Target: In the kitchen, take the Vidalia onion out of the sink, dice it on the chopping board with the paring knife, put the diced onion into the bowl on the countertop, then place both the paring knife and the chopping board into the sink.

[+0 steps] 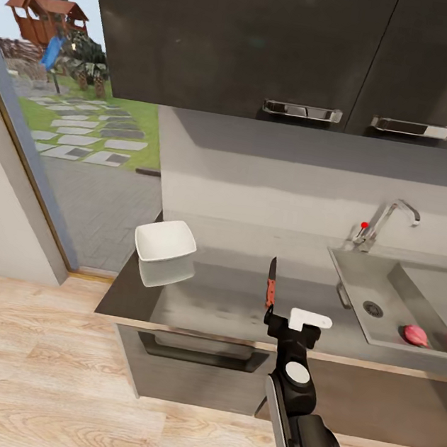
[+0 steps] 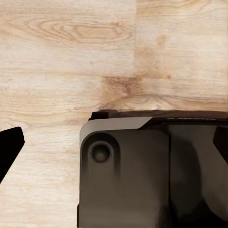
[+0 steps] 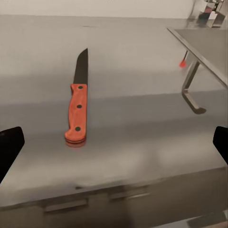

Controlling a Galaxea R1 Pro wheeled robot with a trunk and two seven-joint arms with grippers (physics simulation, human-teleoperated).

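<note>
Grey countertop (image 1: 226,303) runs along the wall under dark upper cabinets (image 1: 237,39). Paring knife (image 1: 270,283) lies flat on it near the front edge, blade pointing toward the back wall, red-orange handle toward the front. Same knife in the right wrist view (image 3: 79,104): dark blade, three rivets on the handle, nothing touching it.

White bowl (image 1: 165,242) sits at the countertop's left end, close to the corner, well apart from the knife.

Sink (image 1: 384,298) is set into the countertop's right part; round drain near its middle, chrome tap (image 1: 389,219) with a red knob at its back edge. Onion (image 1: 415,335) rests on the basin floor against the front wall, to the right of the drain.

Right gripper (image 1: 288,319) hovers at the countertop's front edge, just in front of the knife's handle end, not touching it. In the right wrist view its dark fingertips (image 3: 9,147) show far apart at either side, so the jaws stand wide apart with nothing between them.

Left wrist view: pale wood floor (image 2: 95,57), a dark part of the robot's body (image 2: 152,171), and one dark fingertip (image 2: 9,145) at each side edge. The left jaws stand wide apart.
</note>
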